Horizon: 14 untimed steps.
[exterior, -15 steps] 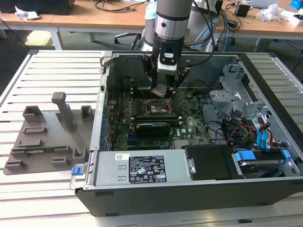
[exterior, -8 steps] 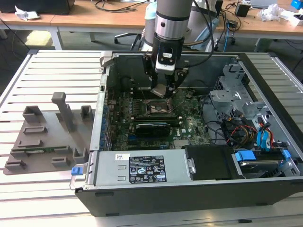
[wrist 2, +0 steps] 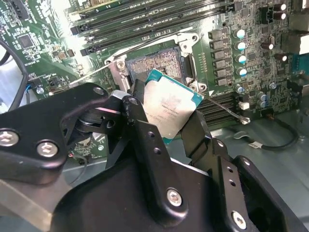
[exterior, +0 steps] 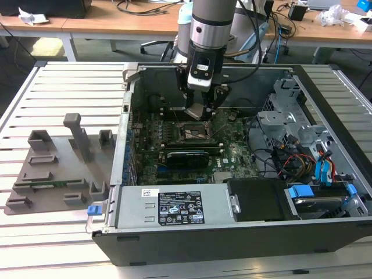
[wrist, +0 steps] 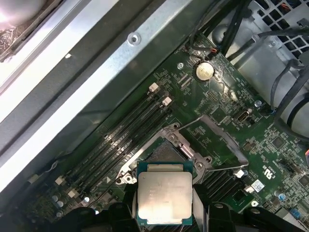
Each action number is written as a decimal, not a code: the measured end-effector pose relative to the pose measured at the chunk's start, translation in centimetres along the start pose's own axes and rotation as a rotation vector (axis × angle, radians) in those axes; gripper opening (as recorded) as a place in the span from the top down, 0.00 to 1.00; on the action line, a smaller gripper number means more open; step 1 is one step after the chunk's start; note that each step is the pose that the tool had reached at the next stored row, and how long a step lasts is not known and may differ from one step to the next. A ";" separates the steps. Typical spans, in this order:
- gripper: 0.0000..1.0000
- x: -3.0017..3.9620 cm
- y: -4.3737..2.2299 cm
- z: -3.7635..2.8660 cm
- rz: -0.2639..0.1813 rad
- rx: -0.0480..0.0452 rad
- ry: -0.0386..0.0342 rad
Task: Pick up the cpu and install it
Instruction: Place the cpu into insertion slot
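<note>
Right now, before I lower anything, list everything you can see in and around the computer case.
cpu: one, silver, held above the socket
socket: one, black-framed, open, on the motherboard
motherboard: one, green, inside the case
coin battery: one, silver, on the motherboard
power supply: one, grey, black label, inside the case
case: one, black, open, on the table
holder: one, grey, on the table, exterior view's left
table: one, white slats
arm: one, grey, over the case
gripper: one, black, shut on the cpu

Silver-grey arm (exterior: 212, 23), black jaws fastened with silver screws (wrist 2: 174, 196).
</note>
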<state>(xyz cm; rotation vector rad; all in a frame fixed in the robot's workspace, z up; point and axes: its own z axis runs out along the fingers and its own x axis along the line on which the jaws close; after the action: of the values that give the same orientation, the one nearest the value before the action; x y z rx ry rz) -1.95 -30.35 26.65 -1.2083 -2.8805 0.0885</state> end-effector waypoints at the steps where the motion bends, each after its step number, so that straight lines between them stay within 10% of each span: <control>1: 0.45 0.00 0.00 0.00 0.012 0.0003 0.0005; 14: 0.45 0.00 0.00 0.02 0.143 0.0046 0.0046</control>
<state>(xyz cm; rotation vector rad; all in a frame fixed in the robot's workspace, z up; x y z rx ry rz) -1.95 -30.35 26.63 -1.4100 -2.7849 0.0938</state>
